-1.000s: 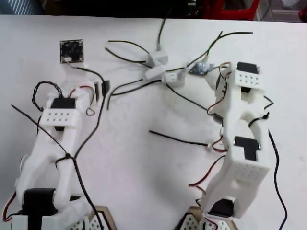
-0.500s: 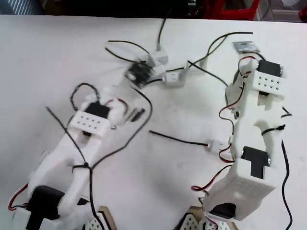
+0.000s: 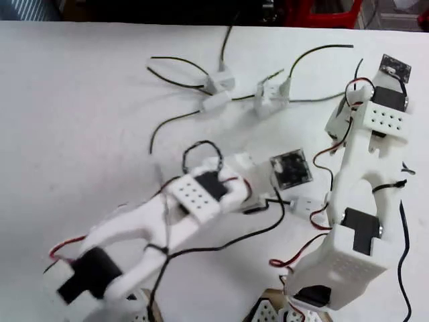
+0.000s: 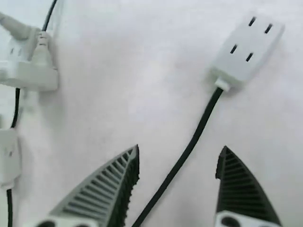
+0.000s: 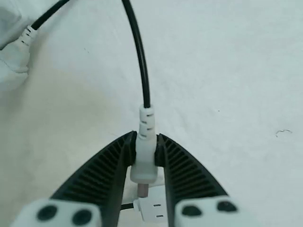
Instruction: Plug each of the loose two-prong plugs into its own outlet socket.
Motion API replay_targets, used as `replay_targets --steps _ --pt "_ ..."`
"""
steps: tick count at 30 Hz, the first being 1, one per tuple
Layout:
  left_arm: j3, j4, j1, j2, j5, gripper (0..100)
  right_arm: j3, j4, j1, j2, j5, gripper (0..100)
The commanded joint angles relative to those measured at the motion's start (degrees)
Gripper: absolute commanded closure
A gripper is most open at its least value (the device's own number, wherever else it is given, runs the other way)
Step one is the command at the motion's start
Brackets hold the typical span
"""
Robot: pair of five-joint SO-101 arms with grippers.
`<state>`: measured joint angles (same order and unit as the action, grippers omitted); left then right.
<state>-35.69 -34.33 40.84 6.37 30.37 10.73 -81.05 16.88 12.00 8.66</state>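
**Right gripper** (image 5: 145,138), at the far right of the table (image 5: 227,71): clenched on the body of a white two-prong plug (image 5: 143,163), so that its black cord (image 5: 137,52) trails clear and the prong end is kept exposed, presumably for insertion. **Left gripper** (image 4: 179,153), in the near middle: jaws spread either side of the lead (image 4: 198,128) of an outlet socket (image 4: 248,45), nothing being grasped; the socket is probably to be steadied there.

Left pincer (image 4: 179,149) spread wide, right pincer (image 5: 146,139) clamped on plug (image 5: 143,165), left arm (image 3: 134,229) seemingly outstretched
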Motion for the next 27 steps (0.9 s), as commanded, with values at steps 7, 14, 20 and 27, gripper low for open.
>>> replay_targets --steps 7,14,20,27 --pt "24.2 -8.3 7.2 -21.8 0.6 73 0.3 -0.1 0.5 -3.6 0.4 98.1" --pt "24.4 -6.2 9.9 -22.4 0.7 74 -0.8 -0.3 0.6 -3.4 0.4 98.1" --pt "28.1 -4.0 8.7 -29.1 0.6 74 -0.8 -0.5 0.6 -3.8 0.4 98.1" --pt "40.9 -17.1 8.7 -36.7 1.9 82 -0.8 -0.5 0.7 -3.7 0.4 98.1"
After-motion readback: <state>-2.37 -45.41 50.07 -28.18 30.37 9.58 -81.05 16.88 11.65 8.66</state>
